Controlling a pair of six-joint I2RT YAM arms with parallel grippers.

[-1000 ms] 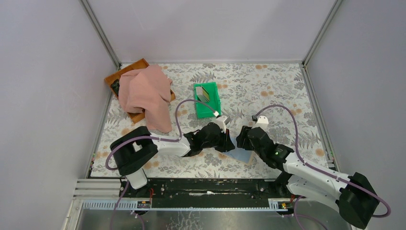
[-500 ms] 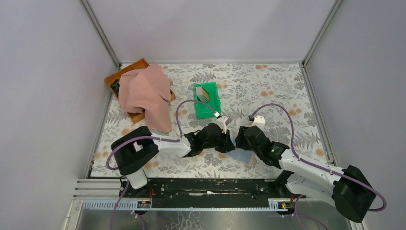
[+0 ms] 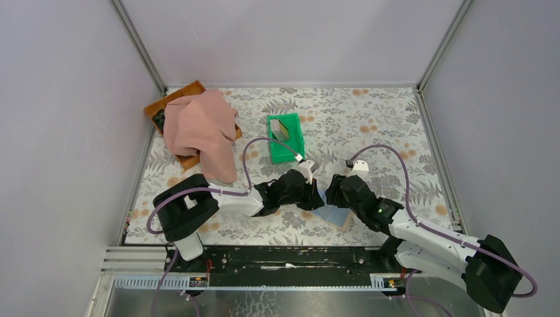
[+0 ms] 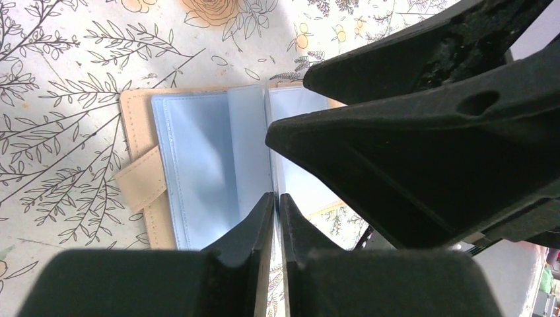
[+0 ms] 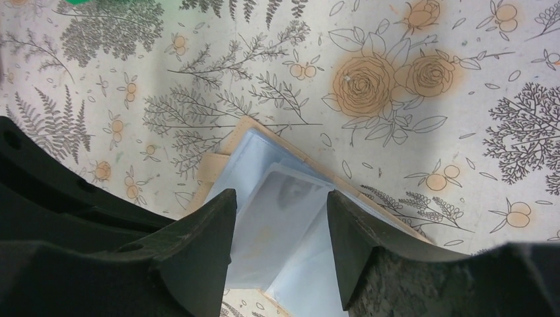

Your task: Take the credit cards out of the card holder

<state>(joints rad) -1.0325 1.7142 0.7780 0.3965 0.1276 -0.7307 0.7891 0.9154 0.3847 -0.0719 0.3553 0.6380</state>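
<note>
The card holder [image 3: 332,214] lies open on the floral table, pale blue inside with a tan edge [image 4: 198,158] [image 5: 261,155]. My left gripper [image 3: 315,190] [image 4: 277,197] is shut on a thin clear sleeve page of it, held edge-on between the fingertips. From the other side my right gripper [image 3: 334,193] [image 5: 280,198] hangs open just above the holder. A pale grey card-sized rectangle [image 5: 284,211] in a sleeve lies between its fingers. Credit cards [image 3: 282,128], one yellowish, stand in the green bin [image 3: 290,153].
A pink cloth [image 3: 198,129] drapes over a brown tray [image 3: 173,100] at the back left. My right gripper's black fingers [image 4: 429,132] crowd the left wrist view. Grey walls enclose the table on three sides.
The right arm nudged slightly toward the left gripper and eased back. The left gripper stays pinched in the same place.
</note>
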